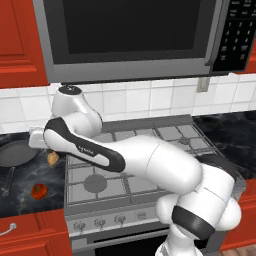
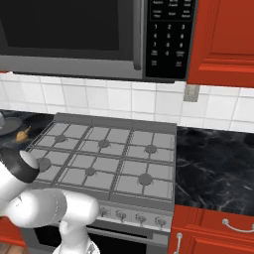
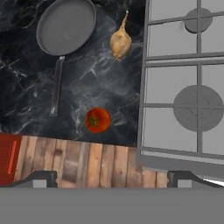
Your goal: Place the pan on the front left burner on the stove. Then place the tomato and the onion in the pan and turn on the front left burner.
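- Left of the stove (image 3: 183,78), on the table (image 3: 26,87): pan (image 3: 65,26), onion (image 3: 120,41), tomato (image 3: 97,120), seemingly apart.
- Front left burner (image 3: 197,107) bare.
- Claw (image 3: 113,178) spread wide, holding nothing.

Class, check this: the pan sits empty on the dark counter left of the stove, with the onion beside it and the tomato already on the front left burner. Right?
Not quite. The tomato lies on the counter, below the pan and onion in the hand view; the front left burner is bare.

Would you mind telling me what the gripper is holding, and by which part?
Nothing: the gripper is open above the counter, apart from the pan.
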Robot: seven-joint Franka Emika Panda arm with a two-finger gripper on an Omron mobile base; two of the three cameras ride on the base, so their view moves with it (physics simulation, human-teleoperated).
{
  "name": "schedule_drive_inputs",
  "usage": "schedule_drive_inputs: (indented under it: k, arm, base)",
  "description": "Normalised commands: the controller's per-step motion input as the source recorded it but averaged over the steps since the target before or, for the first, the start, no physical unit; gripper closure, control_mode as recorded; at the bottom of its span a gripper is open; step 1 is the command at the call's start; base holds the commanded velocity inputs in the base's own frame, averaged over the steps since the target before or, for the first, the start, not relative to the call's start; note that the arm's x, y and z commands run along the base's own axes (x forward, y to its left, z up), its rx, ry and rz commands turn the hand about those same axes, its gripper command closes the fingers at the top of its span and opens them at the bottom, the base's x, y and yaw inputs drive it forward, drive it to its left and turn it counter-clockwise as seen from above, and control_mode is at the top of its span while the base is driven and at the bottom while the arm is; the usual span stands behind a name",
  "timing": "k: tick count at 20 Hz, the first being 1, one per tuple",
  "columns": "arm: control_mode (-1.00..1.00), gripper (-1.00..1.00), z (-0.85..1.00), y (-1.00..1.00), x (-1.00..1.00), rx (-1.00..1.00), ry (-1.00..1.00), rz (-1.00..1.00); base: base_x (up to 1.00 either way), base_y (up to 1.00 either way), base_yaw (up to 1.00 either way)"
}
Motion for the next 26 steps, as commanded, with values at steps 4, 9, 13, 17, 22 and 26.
schedule_drive_inputs:
  k: [4, 9, 13, 17, 22, 26]
  arm:
    - [-1.0, -1.0, -0.25, 0.65, 0.02, 0.0, -0.02, 0.0]
    - [-1.0, -1.0, -0.21, 0.6, 0.1, 0.0, -0.01, 0.0]
    - [-1.0, -1.0, -0.1, 0.49, 0.1, 0.0, 0.0, 0.0]
    - [-1.0, -1.0, -0.09, 0.47, 0.11, 0.0, 0.0, 0.0]
    - [-1.0, -1.0, -0.05, 0.24, 0.09, 0.0, 0.0, 0.0]
    - [-1.0, -1.0, -0.08, 0.05, 0.09, 0.0, 0.0, 0.0]
  base:
    - [0.0, 0.0, 0.0]
    - [0.0, 0.0, 0.0]
    - [0.0, 0.0, 0.0]
    - [0.0, 0.0, 0.0]
    - [0.0, 0.0, 0.0]
    - [0.0, 0.0, 0.0]
